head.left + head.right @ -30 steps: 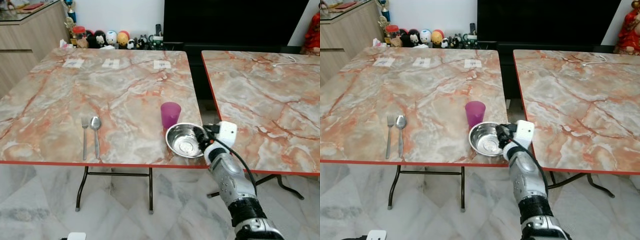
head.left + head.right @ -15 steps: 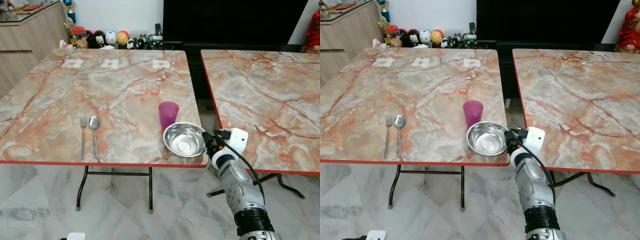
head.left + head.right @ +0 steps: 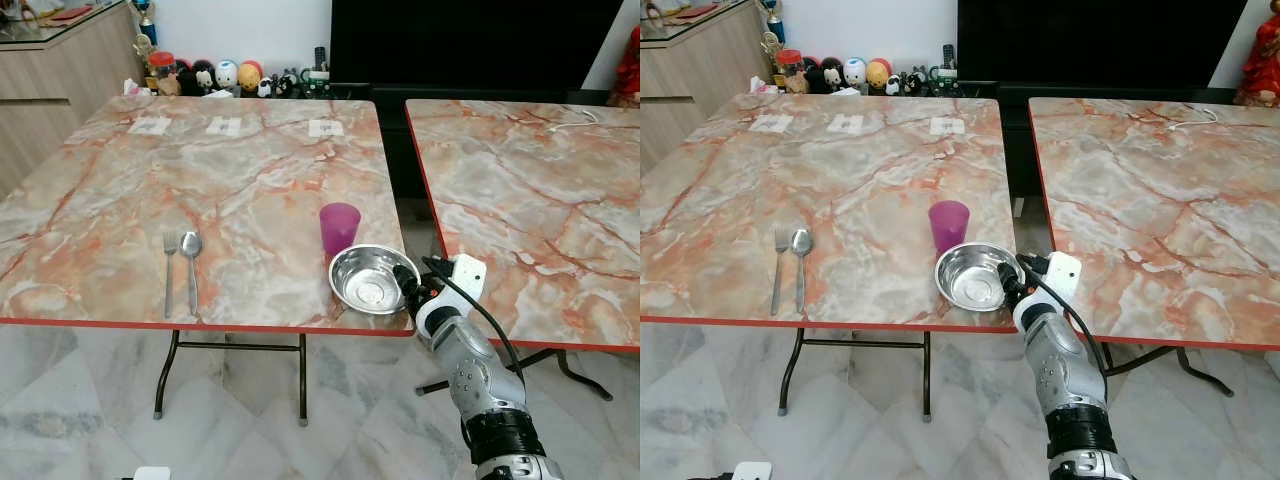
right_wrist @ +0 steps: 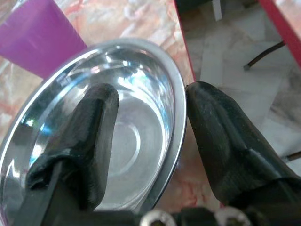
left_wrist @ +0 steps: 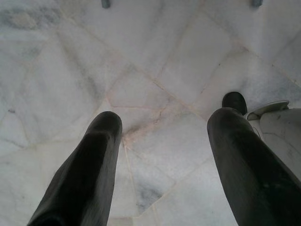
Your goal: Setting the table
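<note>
The steel bowl [image 3: 370, 279] is sitting at the near right corner of the left table [image 3: 120, 200], close to its front edge and right edge. The right gripper [image 4: 150, 127] is reaching in from that corner, and its fingers are straddling the bowl's rim: one finger [image 4: 89, 141] is lying inside the bowl, the other [image 4: 221, 136] is standing outside the rim, over the table's red edge. The gap between them is moderate, and whether they are pressing the rim or only standing around it cannot be told.

A purple cup [image 3: 340, 228] is standing upright just behind the bowl, toward the table's middle. A fork [image 3: 168, 272] and a spoon [image 3: 190, 268] are lying side by side near the front edge, well apart from the bowl on the left. Three paper slips [image 3: 228, 127] are lying along the far edge.

The left gripper [image 5: 162, 160] is hanging idle over the marble floor [image 5: 155, 56], its fingers spread wide with nothing between them.
</note>
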You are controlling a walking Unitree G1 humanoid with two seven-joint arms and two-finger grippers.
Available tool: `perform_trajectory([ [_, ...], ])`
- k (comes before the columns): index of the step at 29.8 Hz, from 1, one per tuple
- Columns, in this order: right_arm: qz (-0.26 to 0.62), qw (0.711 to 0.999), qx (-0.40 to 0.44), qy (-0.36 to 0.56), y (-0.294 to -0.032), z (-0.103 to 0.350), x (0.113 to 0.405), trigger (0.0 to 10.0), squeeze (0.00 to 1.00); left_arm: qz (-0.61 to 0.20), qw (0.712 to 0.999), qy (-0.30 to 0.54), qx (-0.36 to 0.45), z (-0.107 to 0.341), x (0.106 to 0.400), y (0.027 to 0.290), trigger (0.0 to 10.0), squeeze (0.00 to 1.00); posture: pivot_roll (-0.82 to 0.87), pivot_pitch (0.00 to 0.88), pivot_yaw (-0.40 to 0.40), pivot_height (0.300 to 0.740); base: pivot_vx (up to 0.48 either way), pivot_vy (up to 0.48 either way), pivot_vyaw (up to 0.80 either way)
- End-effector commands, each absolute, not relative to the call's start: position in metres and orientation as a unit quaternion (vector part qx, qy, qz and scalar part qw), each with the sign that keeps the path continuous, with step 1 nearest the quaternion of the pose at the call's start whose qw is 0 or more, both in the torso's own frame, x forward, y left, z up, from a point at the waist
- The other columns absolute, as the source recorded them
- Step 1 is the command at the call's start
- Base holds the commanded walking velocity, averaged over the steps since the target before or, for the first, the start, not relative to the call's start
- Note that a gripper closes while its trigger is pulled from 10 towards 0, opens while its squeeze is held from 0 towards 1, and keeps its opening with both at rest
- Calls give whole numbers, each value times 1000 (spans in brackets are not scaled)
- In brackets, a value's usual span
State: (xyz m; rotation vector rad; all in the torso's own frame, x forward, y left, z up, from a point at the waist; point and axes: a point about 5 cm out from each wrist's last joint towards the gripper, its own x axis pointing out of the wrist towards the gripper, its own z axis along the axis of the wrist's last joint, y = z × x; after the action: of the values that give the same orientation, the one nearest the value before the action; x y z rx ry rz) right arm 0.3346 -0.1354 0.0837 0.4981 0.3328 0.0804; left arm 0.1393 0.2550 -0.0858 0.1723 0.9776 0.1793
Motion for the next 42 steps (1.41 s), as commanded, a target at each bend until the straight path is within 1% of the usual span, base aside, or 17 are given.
perform_trajectory([
  [1,44,952,247,177,-131,82,335,10000,0,87,871,476,80,-88,134,255,10000,0,-59,26,4,740,0,0,0],
  [13,47,944,253,205,-127,74,332,10000,0,84,873,474,81,-87,138,253,10000,0,-59,25,4,740,0,0,0],
  [14,47,944,254,205,-127,74,332,7490,0,84,873,473,82,-87,138,252,10000,0,-58,25,4,740,0,0,0],
  [15,48,944,254,204,-127,75,333,1373,0,84,873,473,82,-87,138,252,10000,0,-58,25,4,740,0,0,0],
  [16,48,944,255,204,-126,75,333,0,0,84,873,473,82,-87,138,252,10000,0,-59,25,4,740,0,0,0],
  [42,24,952,243,185,-132,76,332,0,0,82,872,475,86,-88,137,250,10000,0,-66,25,0,740,0,0,0],
])
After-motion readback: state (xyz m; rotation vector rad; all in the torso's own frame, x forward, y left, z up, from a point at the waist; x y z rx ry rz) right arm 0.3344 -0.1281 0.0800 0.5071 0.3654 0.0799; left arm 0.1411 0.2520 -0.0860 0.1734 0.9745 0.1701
